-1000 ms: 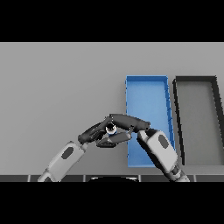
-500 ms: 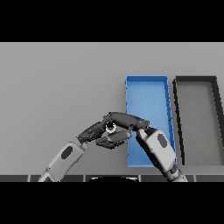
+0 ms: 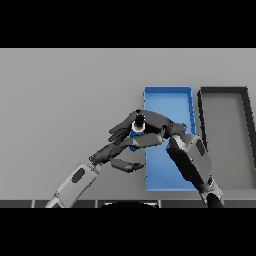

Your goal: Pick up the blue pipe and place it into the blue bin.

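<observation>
— Grey tabletop (image 3: 60, 90) spreads out before us, with a shallow rectangular blue bin (image 3: 167, 98) right of centre and a dark grey rectangular tray (image 3: 223, 93) just beside it on the right. What do we have in hand?

— Our right hand (image 3: 155, 131) has its fingers curled round the short blue pipe with a dark cap (image 3: 138, 127), held just at the bin's left wall. Our left hand (image 3: 116, 156) sits just below it, fingers loosely extended, gripping nothing.

— So which step is this?

— We judge it the carry: the pipe looks lifted and is about to cross the rim. Next we need to shift it rightward over the bin's floor, then let go.

— Anything different from half a second ago?

— We have brought the pipe slightly up and toward the bin; the left hand has hardly moved.
</observation>
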`<act>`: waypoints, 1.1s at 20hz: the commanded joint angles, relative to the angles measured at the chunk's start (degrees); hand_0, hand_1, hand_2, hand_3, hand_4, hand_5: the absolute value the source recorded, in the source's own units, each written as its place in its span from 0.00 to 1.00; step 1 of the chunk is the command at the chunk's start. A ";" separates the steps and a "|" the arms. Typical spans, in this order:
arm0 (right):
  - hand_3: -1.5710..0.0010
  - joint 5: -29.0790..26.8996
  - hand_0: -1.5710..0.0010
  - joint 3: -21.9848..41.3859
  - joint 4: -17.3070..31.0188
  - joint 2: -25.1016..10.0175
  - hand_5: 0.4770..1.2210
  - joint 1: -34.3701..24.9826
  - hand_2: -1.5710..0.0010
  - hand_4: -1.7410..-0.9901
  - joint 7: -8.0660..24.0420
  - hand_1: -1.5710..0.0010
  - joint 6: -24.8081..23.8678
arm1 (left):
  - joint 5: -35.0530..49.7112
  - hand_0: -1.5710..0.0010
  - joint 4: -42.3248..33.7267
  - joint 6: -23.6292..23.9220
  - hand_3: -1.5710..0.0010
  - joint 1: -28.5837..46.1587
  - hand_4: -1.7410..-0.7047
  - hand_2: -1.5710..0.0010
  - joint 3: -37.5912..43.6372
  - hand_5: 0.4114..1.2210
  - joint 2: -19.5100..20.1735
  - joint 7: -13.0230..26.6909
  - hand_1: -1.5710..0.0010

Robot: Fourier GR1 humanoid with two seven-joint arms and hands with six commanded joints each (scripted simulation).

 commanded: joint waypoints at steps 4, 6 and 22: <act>0.00 -7.39 0.00 -6.05 3.78 -4.77 0.88 -10.45 0.00 0.04 -2.75 0.00 -4.55 | -0.13 1.00 -0.46 0.33 1.00 0.03 0.80 1.00 0.09 0.11 0.13 0.81 1.00; 0.00 -6.42 0.00 -8.62 7.14 -6.62 0.86 -15.02 0.00 0.02 -4.86 0.00 -6.57 | -0.41 1.00 -1.07 0.16 1.00 0.32 0.80 1.00 -0.12 0.11 0.68 -0.66 1.00; 0.00 10.93 0.00 -14.73 27.93 -12.15 0.86 -1.92 0.00 0.00 -0.23 0.00 -12.60 | 1.49 1.00 -2.83 -0.23 1.00 1.57 0.82 1.00 0.97 0.08 1.56 1.21 1.00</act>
